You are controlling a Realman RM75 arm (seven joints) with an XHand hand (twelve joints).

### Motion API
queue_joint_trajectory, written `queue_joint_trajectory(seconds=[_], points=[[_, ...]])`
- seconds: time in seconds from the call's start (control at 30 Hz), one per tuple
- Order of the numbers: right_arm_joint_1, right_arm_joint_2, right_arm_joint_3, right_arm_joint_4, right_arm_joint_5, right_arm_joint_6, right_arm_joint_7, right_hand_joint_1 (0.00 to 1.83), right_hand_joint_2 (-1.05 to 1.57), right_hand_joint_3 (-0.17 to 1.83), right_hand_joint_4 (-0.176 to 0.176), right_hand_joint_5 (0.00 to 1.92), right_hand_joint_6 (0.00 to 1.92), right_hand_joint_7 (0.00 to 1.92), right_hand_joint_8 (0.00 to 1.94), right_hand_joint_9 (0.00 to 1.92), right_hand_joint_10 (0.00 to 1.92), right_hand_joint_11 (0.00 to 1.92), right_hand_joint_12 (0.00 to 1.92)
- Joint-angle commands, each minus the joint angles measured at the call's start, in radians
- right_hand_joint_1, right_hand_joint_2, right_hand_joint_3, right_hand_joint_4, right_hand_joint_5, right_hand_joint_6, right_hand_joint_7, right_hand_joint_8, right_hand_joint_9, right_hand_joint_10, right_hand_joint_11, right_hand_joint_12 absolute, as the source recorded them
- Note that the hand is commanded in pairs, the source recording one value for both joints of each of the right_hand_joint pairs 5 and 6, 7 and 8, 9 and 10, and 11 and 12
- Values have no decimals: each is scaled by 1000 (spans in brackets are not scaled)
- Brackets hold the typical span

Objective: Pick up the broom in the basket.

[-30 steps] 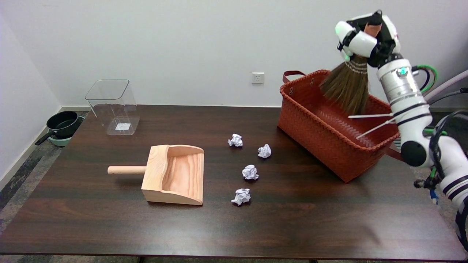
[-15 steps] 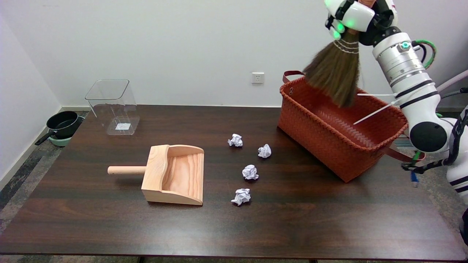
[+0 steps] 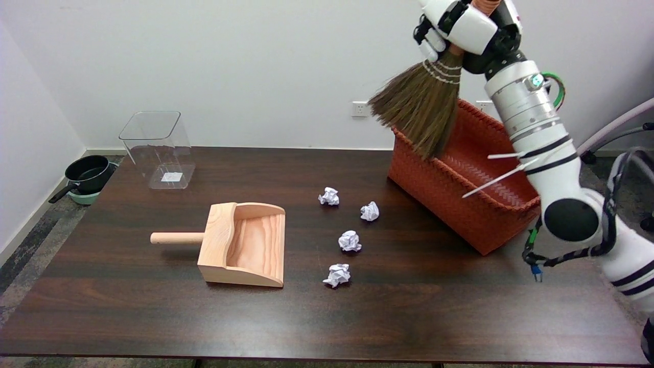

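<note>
The robot hand (image 3: 462, 23) is gripping the broom (image 3: 424, 105) by its handle, fingers wrapped round just above the white binding, w/ the top of the handle running out of frame. The bristles are hanging down and fanning a bit to the left, tips now overlapping the basket's (image 3: 460, 204) near-left rim in the picture.

Vs. a sec ago: the robot hand is sitting higher and further left, and the broom is going w/ it. Back then the bristles were hanging down inside the basket; half a sec ago they were over its middle; now they're mostly above the rim and drifting toward the left corner. The basket itself hasn't moved, though the arm is covering more of it.

Meaning for the task: the broom is looking lifted out of the basket, so the pick-up is basically done, prob. just needs clearing the rim fully.

Further out on the table (image 3: 460, 317): four paper balls (image 3: 350, 240) in a loose cluster, a wooden dustpan (image 3: 242, 250) left of them, a clear bin (image 3: 157, 151) at the far left. None of those is moving.
</note>
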Motion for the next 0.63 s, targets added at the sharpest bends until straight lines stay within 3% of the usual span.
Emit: queue_joint_trajectory(seconds=[0.03, 0.2, 0.4, 0.63], points=[[-49, -46, -386, -68, -8, -360, -158, 872, 1456, 1010, 0, 1920, 1920, 1920, 1920, 1920, 1920, 1713, 1713], [17, -122, -467, -62, -6, -314, -246, 873, 1452, 1026, 0, 1920, 1920, 1920, 1920, 1920, 1920, 1714, 1714], [78, -243, -475, 45, -13, -108, -247, 873, 1455, 1034, 0, 1920, 1920, 1920, 1920, 1920, 1920, 1720, 1720], [145, -403, -494, 311, -239, -124, -247, 873, 1453, 1046, 0, 1920, 1920, 1920, 1920, 1920, 1920, 1727, 1727]])
